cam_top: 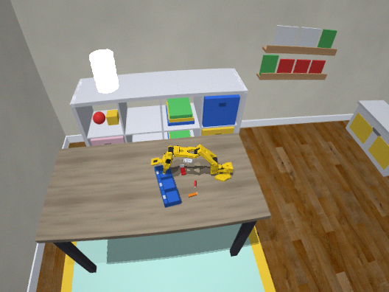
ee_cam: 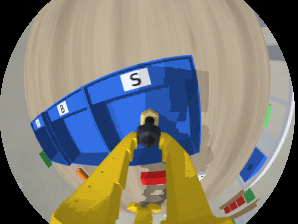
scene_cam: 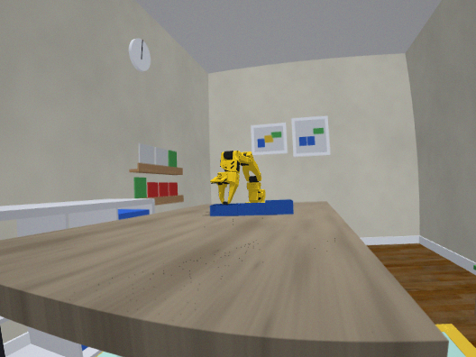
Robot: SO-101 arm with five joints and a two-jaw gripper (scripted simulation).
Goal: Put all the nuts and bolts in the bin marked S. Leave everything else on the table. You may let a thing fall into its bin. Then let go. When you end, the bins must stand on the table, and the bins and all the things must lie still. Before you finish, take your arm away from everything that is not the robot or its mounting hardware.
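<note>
My gripper (ee_cam: 148, 137) (cam_top: 164, 172) (scene_cam: 226, 203) is shut on a black bolt (ee_cam: 148, 134), its hex head between the fingertips. It is over the bin marked S (ee_cam: 194, 120) (scene_cam: 222, 211), the end compartment of the blue bin row. A brass-coloured hex nut (ee_cam: 149, 114) shows just past the bolt's head; I cannot tell whether it is on the bolt or lies in the bin. The fingers and their shadow hide part of the S bin's floor.
The bin marked B (ee_cam: 80, 132) adjoins S, with another bin beyond. On the table (cam_top: 103, 192) lie a red block (cam_top: 183, 171) (ee_cam: 153, 177), a white piece (cam_top: 188, 160), a small red piece (cam_top: 195, 183) and an orange piece (cam_top: 192, 195) (ee_cam: 82, 174), on the arm's side of the bins.
</note>
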